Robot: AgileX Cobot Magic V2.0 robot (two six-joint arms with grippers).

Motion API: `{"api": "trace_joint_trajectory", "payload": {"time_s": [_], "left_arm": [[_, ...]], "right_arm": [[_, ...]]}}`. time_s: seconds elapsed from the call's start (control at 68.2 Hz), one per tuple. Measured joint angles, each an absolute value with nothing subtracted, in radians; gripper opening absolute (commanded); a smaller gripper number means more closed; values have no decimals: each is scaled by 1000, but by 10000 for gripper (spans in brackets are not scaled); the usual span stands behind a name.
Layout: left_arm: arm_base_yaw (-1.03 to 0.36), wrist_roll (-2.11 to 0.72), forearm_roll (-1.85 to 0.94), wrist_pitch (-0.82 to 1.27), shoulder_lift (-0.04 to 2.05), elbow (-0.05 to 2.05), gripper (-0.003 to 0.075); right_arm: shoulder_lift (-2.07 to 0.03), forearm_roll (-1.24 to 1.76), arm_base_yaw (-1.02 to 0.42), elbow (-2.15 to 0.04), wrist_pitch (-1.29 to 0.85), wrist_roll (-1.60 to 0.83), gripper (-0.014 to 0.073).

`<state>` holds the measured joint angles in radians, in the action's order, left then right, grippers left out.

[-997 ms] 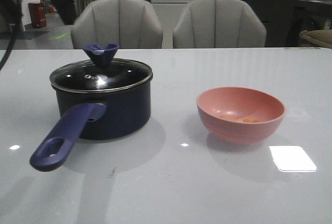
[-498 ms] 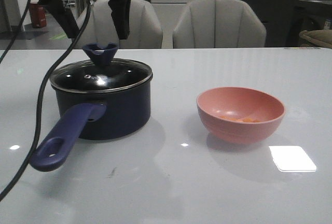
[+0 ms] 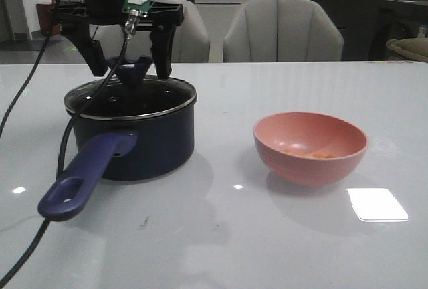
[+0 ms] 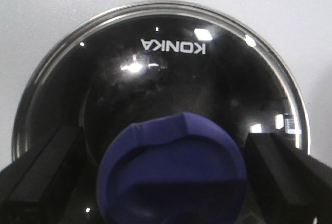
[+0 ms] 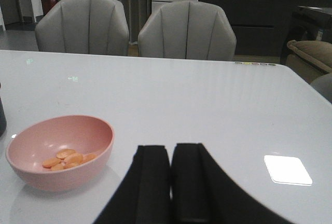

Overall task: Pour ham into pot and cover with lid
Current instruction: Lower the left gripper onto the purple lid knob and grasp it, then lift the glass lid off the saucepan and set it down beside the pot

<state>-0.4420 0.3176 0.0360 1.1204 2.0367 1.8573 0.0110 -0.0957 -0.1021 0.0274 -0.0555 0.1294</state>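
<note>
Two grey chairs stand behind your glossy white desk. The lid is on the pot, so it must come off before any pouring. That is likely why your left gripper hangs over it, jaws spread, the lid's blue knob between them, untouched. The glass reads "KONKA". The ham waits in the pink bowl, near your right gripper, off to one side ahead of its jaws, which are pressed together.
</note>
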Motion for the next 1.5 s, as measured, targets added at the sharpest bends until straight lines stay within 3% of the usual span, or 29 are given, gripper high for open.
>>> {"api": "trace_joint_trajectory", "payload": {"time_s": [0.073,0.264,0.44,1.217,1.495], "left_arm": [[-442,319,36,1119,2037,1857,585],[-442,320,25,1121,2041,1859,317],[-442,323,18,1122,2044,1865,190],[-427,240,52,1180,1948,1862,184],[-241,177,59,1216,1837,1822,184]], "right_arm": [[11,-96,-102,27,-55,129,159],[11,-96,-102,27,-55,129,159],[11,-96,-102,27,-55,129,159],[11,-96,-102,27,-55,129,159],[11,-96,-102,27,-55,129,159]]}}
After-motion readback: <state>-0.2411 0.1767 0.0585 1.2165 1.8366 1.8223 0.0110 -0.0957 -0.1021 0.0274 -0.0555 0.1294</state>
